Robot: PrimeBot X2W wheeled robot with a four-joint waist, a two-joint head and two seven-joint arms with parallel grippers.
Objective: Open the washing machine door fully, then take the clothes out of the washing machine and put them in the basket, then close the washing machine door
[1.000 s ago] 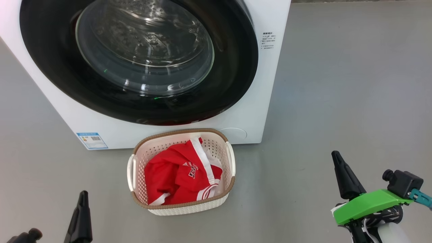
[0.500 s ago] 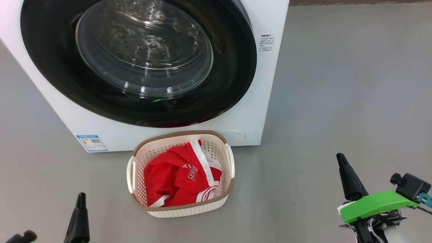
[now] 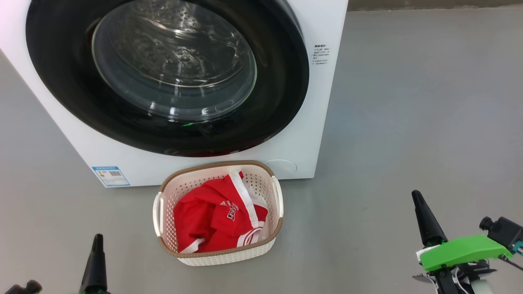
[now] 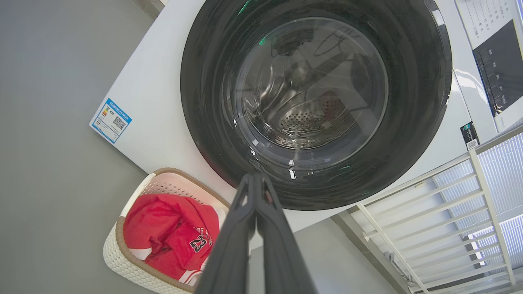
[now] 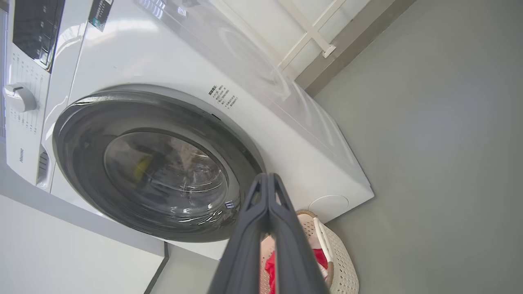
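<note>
The washer is white, with a small blue label. Its door has a glossy black frame around clear glass, and the drum behind it is dotted steel. The basket is cream and perforated, with a brown woven rim. The clothes are red with white trim. The floor is grey.
</note>
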